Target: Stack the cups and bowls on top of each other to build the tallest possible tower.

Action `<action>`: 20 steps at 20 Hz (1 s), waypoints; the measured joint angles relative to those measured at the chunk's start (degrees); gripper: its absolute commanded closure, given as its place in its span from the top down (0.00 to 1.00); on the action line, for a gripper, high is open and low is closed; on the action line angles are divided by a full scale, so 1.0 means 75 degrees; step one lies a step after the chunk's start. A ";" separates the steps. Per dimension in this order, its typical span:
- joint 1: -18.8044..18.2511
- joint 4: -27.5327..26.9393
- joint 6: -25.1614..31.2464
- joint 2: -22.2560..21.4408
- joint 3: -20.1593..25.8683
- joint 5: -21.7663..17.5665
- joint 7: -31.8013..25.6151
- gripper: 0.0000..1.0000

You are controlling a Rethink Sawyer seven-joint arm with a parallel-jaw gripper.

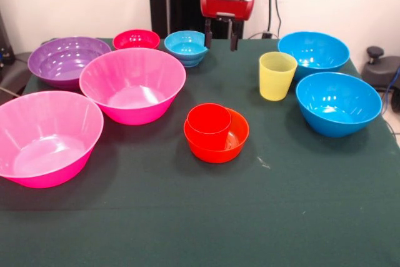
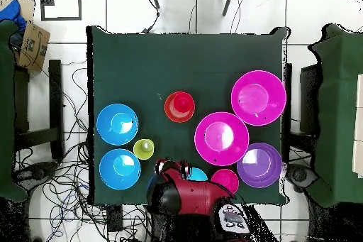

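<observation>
A red cup (image 1: pixel 209 122) stands upright inside the small orange bowl (image 1: pixel 234 143) at mid-table; the same pair shows from above as the red cup (image 2: pixel 179 106). The yellow cup (image 1: pixel 277 75) stands alone, right of centre. My gripper (image 1: pixel 220 37) hangs open and empty above the table's far edge, just right of the small light-blue bowl (image 1: pixel 186 45) and touching nothing. From above, the gripper (image 2: pixel 174 167) and arm partly hide that light-blue bowl (image 2: pixel 197 175). A small red bowl (image 1: pixel 135 39) sits left of the light-blue one.
Two large blue bowls (image 1: pixel 313 51) (image 1: pixel 338 103) stand at the right. Two large pink bowls (image 1: pixel 132 82) (image 1: pixel 47 137) and a purple bowl (image 1: pixel 65 59) fill the left. A black object (image 1: pixel 382 67) lies off the table's right edge.
</observation>
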 measured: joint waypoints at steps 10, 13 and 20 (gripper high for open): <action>-0.0237 0.0031 0.0000 -0.0001 -0.0047 -0.0457 0.0000 1.00; -0.0237 0.0032 0.0000 -0.0001 -0.0095 -0.0524 0.0000 1.00; -0.0172 0.0031 -0.0002 0.0073 -0.0326 -0.0603 0.0000 1.00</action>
